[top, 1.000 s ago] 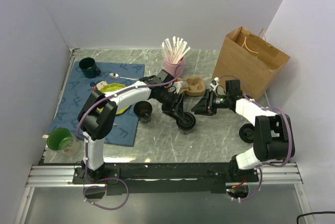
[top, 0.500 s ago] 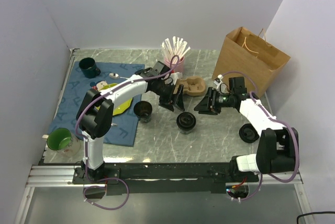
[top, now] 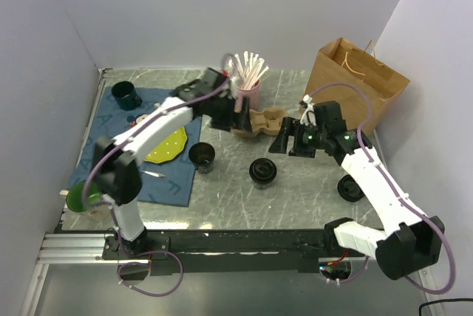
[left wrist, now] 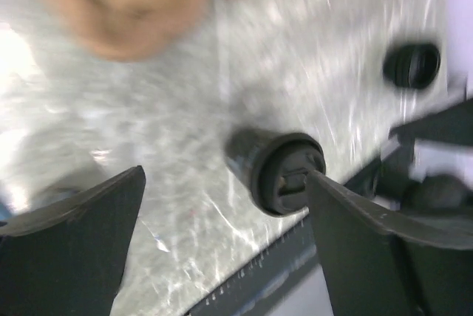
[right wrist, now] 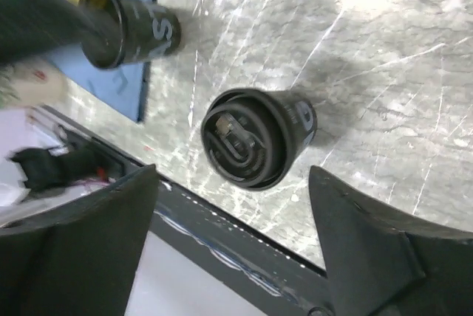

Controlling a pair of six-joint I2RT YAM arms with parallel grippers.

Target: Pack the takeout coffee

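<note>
Left gripper (top: pixel 239 124), right gripper (top: pixel 285 139) now off lidded cup (top: pixel 263 172), lidless cup (top: pixel 202 156) beside

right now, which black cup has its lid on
The cup at mid-table, with a black lid; the other cup, at the mat edge, stands open.

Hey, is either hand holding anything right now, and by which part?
Nothing is held. The left hand and right hand are both open and empty; the lidded cup stands free on the table.
</note>
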